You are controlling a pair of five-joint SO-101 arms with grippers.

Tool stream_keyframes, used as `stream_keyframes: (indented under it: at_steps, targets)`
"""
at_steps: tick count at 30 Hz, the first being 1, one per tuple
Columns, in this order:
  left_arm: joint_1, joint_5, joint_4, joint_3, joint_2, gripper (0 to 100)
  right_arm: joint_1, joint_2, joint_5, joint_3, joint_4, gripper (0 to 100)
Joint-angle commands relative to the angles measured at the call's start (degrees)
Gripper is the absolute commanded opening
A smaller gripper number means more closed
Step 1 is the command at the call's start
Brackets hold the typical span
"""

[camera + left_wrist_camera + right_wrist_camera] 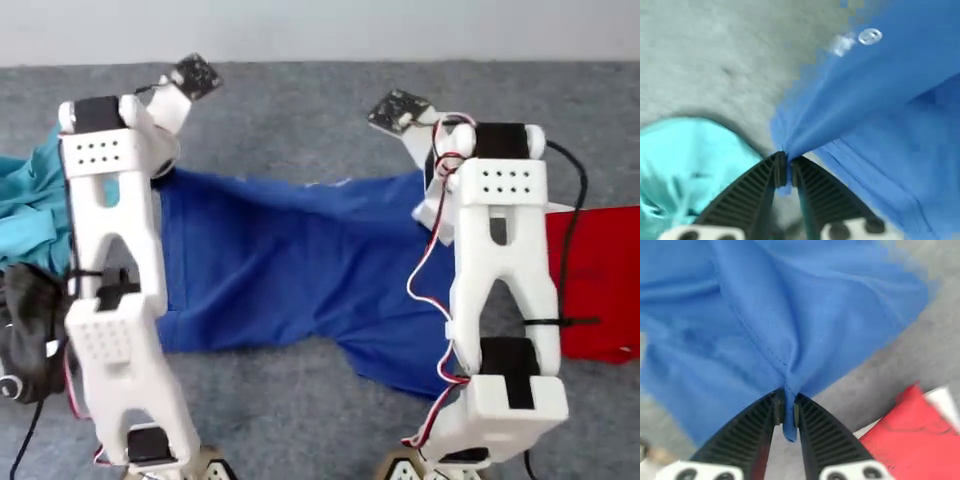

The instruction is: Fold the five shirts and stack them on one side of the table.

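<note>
Both your left tool (785, 172) and right tool (788, 412) pinch only a thin edge of the blue shirt (290, 265), so tugging them apart could slip the cloth free.

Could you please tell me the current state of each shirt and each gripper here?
blue shirt: unfolded, spread across the table, pinched at two edges.
left gripper: shut on the blue shirt.
right gripper: shut on the blue shirt.
teal shirt: crumpled, unfolded.
red shirt: lying flat.
dark cloth: bunched up.
</note>
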Motion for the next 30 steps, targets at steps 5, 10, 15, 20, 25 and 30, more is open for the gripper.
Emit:
stream_keyframes:
  at_steps: [5,10,15,20,25,30]
  targets:
    - [-0.70,-2.46,1.14,27.91,-18.99,1,5.41,-7.69,-4.92,1.05,3.91,0.9]
    - [-2.46,-2.46,1.05,34.95,-20.31,1,5.05,-17.80,-4.92,17.05,3.91,0.9]
    - [-3.60,-2.46,1.14,39.16,-20.40,1,5.05,-29.41,-4.92,33.58,3.91,0.9]
    - [-3.69,-2.46,1.05,43.21,-20.40,1,3.03,-35.21,-4.84,47.56,3.65,0.9]
    - [-4.31,-2.37,0.97,43.21,-20.31,1,1.27,-35.47,-4.84,53.19,0.75,0.9]
    - [-4.57,-2.55,1.14,43.30,-20.48,2,2.07,-35.47,-4.84,53.27,-0.04,0.9]
